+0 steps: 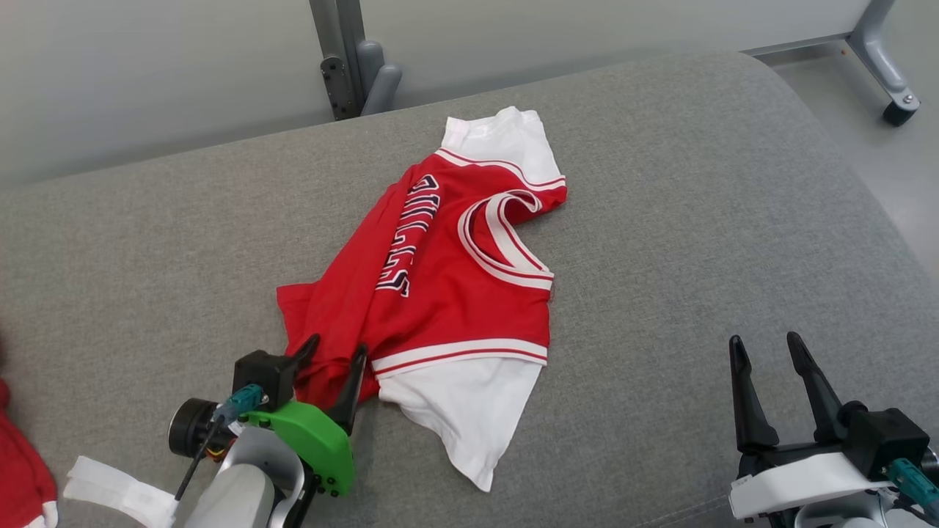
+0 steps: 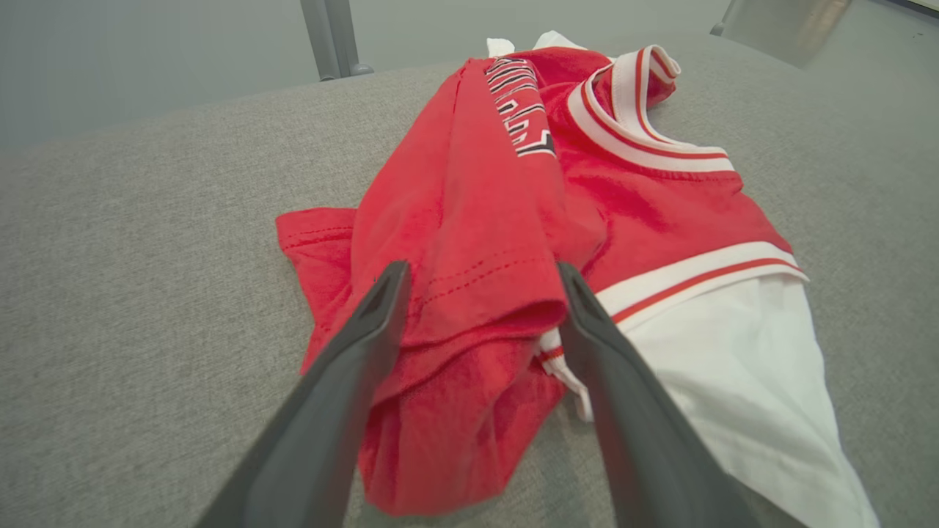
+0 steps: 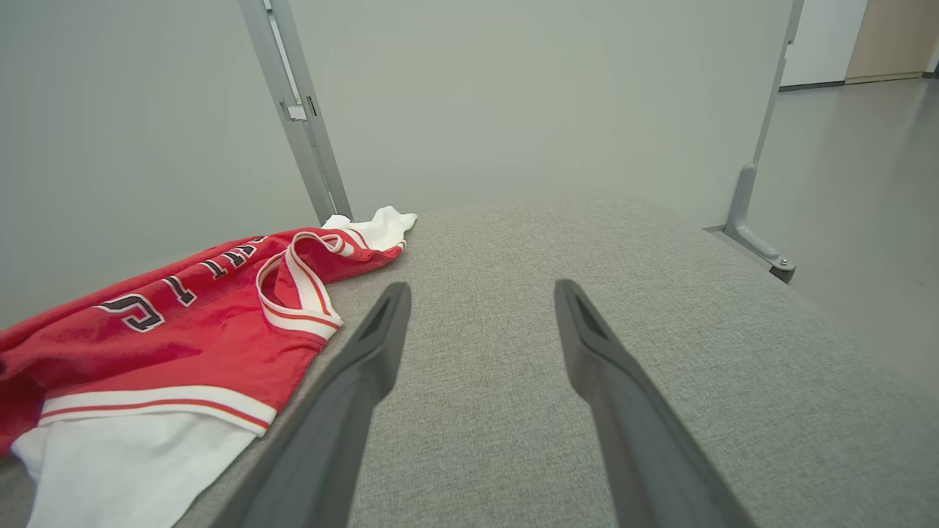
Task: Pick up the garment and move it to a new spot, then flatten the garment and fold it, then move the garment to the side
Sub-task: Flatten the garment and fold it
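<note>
Head view: the garment (image 1: 440,279) is seen crumpled on the cushion (image 1: 697,220), long axis running away from the robot, its near red edge lying between the spread, empty fingers of the left gripper (image 1: 337,345), while the right gripper (image 1: 766,341), likewise spread and empty, is found well apart.

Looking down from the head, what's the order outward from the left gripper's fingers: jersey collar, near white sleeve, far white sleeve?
1. Near white sleeve, just right of the left gripper.
2. Collar, mid-jersey.
3. Far white sleeve, at the back.
</note>
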Controlling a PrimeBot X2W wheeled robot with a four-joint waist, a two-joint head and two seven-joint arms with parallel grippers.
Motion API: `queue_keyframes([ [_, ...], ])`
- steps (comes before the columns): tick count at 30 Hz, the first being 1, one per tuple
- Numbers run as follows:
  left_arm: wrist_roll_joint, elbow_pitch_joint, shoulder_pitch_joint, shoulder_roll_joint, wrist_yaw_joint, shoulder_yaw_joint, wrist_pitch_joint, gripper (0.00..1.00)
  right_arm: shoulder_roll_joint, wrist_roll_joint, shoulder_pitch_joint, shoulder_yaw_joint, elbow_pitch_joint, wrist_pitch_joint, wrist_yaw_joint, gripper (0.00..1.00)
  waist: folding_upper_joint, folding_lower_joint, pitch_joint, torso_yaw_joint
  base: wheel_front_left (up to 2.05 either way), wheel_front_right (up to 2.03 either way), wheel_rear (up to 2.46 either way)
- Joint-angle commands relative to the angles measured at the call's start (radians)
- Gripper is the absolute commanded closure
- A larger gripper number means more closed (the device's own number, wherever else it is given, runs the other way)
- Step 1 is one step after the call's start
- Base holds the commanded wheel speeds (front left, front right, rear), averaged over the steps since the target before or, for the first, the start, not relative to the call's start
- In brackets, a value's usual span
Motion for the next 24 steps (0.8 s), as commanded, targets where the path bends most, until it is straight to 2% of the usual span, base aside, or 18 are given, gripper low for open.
queue_keyframes([
  [1,-0.013,0.009,-0.021,0.01,0.003,0.007,-0.002,1.0,-0.001,0.003,-0.006,0.001,-0.003,-0.003,0.0,0.0,0.0,0.0,0.006,-0.008,0.0,0.0,0.0],
  [6,-0.05,-0.022,-0.056,0.025,-0.008,0.018,-0.01,1.0,-0.001,0.01,-0.013,-0.003,-0.001,-0.003,0.0,0.0,0.0,0.0,0.007,-0.01,0.0,0.0,0.0],
  [10,-0.085,-0.119,-0.087,0.049,-0.012,0.044,0.018,1.0,-0.001,0.012,-0.007,-0.006,0.003,-0.003,0.0,0.0,0.0,0.0,-0.002,-0.006,0.0,0.0,0.0],
  [17,-0.187,-0.457,-0.084,0.135,-0.015,0.078,0.204,1.0,-0.001,0.022,0.004,0.003,0.008,-0.003,0.0,0.0,0.0,0.0,-0.022,-0.003,0.0,0.0,0.0],
  [22,-0.251,-0.718,-0.009,0.192,0.026,0.107,0.354,1.0,-0.002,0.046,-0.003,0.022,0.011,-0.003,0.0,0.0,0.0,0.0,-0.016,-0.018,0.0,0.0,0.0],
  [24,-0.256,-0.761,0.011,0.2,0.037,0.106,0.374,1.0,-0.002,0.049,-0.005,0.023,0.011,-0.003,0.0,0.0,0.0,0.0,-0.014,-0.021,0.0,0.0,0.0],
])
